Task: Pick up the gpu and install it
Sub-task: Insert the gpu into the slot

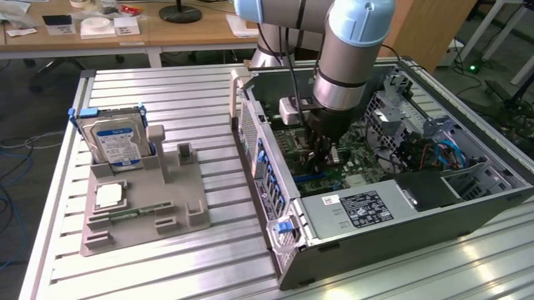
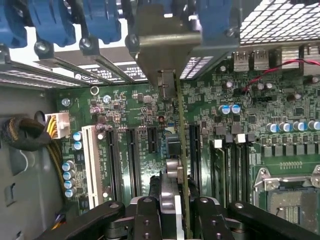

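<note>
Install step on: claw pinching thin dark gpu card edge-on, mid-frame, over green motherboard. Next needs slot alignment, imo.

Even, diffuse indoor light fills the exterior view, bright enough to read colours everywhere. The slatted aluminium desk throws broad white glare from its ribs, strongest toward the near edge at the exterior view's right, where the metal washes out. The robot arm carries a soft highlight along its grey tube and shades the inside of the open computer case; the motherboard beneath it sits dim. The grey holder tray casts only faint shadows.

In the wrist view the motherboard is evenly lit and fairly sharp. The perforated case wall behind blows out to white, and the blue latches nearest the lens look soft. The dark hand lies in shadow.
</note>
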You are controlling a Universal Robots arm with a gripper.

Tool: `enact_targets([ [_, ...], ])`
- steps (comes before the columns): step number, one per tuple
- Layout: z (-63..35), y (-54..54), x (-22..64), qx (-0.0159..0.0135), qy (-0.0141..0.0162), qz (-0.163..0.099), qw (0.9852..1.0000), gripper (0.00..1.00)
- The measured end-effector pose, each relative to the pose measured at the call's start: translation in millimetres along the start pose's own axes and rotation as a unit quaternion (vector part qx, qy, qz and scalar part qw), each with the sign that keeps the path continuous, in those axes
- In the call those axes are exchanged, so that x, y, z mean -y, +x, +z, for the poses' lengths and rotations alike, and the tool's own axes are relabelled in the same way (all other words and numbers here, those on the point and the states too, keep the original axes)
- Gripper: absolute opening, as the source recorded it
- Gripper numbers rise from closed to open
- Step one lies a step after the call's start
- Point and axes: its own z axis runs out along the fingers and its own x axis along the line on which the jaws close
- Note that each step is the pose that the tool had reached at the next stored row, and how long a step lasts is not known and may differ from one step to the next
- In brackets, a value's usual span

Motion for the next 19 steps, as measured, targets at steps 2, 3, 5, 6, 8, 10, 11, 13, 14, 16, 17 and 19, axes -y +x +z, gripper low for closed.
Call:
enact_targets([
  [2, 3.1, 0.3, -0.5, 0.0001, 0.0, 0.0, 1.0, 0.3],
  [3, 4.1, 0.3, -0.9, 0.0001, 0.0, 0.0, 1.0, 0.3],
  [5, 4.7, 0.4, -2.1, 0.0, 0.0, 0.0, 1.0, 0.3],
  [6, 4.8, 0.4, -2.7, 0.0, 0.0, 0.0, 1.0, 0.3],
  [8, 4.8, 0.4, -2.8, 0.0, 0.0, 0.0, 1.0, 0.3],
  [10, 4.9, 0.5, -2.8, 0.0, 0.0, 0.0, 1.0, 0.3],
  [11, 4.9, 0.4, -2.9, 0.0, 0.0, 0.0, 1.0, 0.3],
  [13, 5.0, 0.5, -2.9, 0.0, 0.0, 0.0, 1.0, 0.3],
  [14, 5.7, 0.4, -2.9, 0.0002, 0.0001, 0.0, 1.0, 0.3],
  [16, 7.0, 0.4, -2.9, 0.0, 0.0, 0.0, 1.0, 0.3],
  [17, 7.6, 0.4, -2.9, 0.0, 0.0, 0.0, 1.0, 0.3],
  [19, 8.6, 0.4, -3.1, -0.0001, 0.0, 0.0, 1.0, 0.3],
])
